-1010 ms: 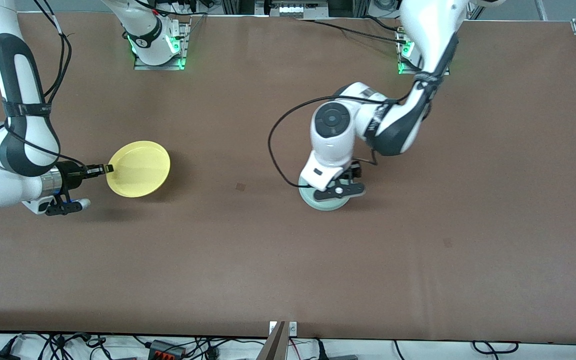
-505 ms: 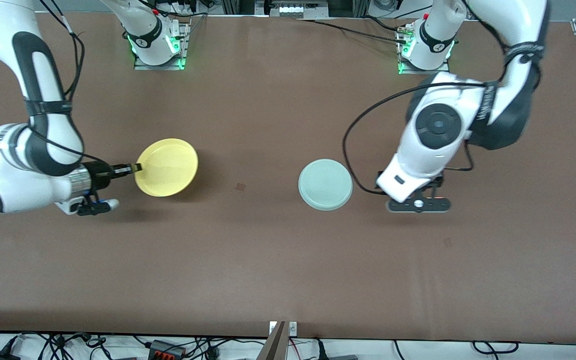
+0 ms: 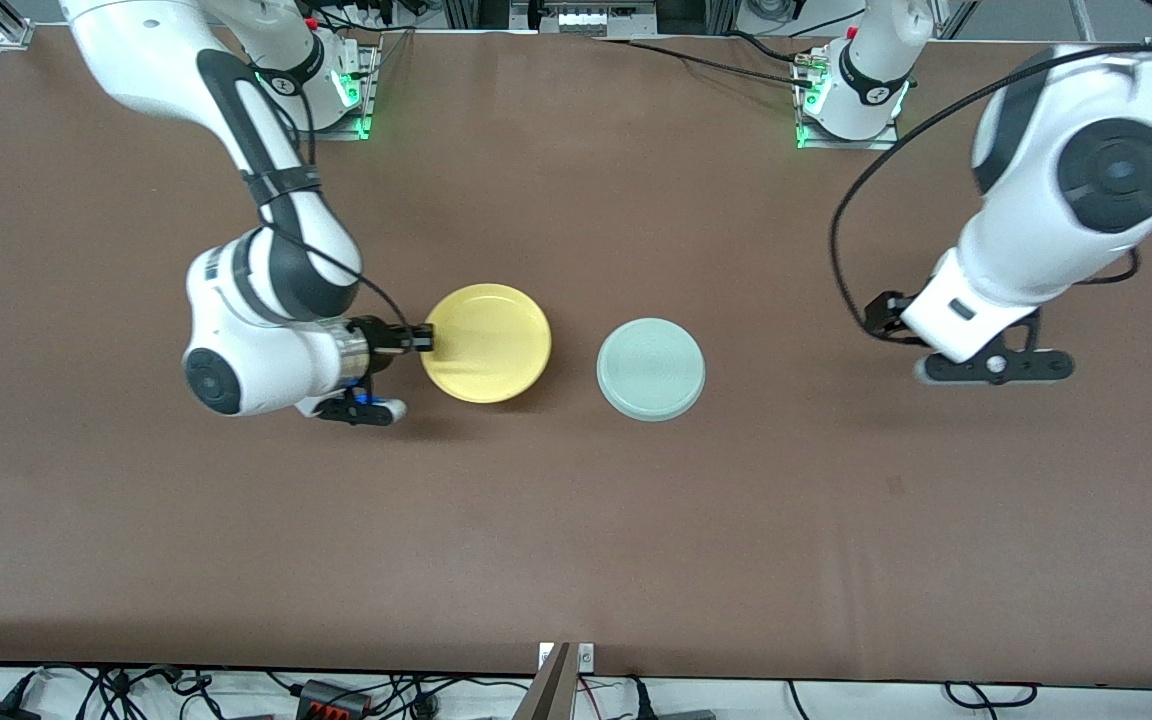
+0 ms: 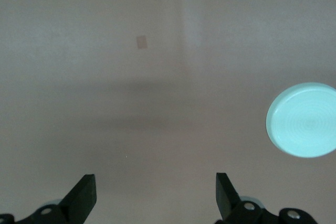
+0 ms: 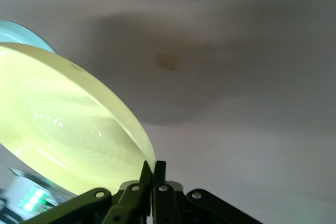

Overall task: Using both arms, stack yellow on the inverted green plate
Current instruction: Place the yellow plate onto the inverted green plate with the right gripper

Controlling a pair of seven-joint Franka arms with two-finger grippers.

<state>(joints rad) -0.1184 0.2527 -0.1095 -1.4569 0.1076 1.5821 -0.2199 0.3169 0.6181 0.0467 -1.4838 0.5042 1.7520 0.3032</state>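
Note:
The pale mint-green plate (image 3: 651, 368) lies upside down on the brown table, near its middle. It also shows in the left wrist view (image 4: 304, 120). The yellow plate (image 3: 487, 342) hangs beside it, toward the right arm's end, held by its rim. My right gripper (image 3: 423, 339) is shut on that rim; in the right wrist view the pinched yellow plate (image 5: 68, 129) fills much of the frame's left side. My left gripper (image 3: 994, 367) is open and empty over bare table toward the left arm's end, its fingertips (image 4: 84, 195) wide apart.
The brown table (image 3: 576, 520) carries only the two plates. The arm bases (image 3: 316, 90) stand along the table's edge farthest from the front camera. Cables and a power strip (image 3: 336, 695) lie off the edge nearest it.
My right gripper has carried the yellow plate toward the green plate, now close beside it. My left gripper has let go of the green plate and drawn away toward its own end.

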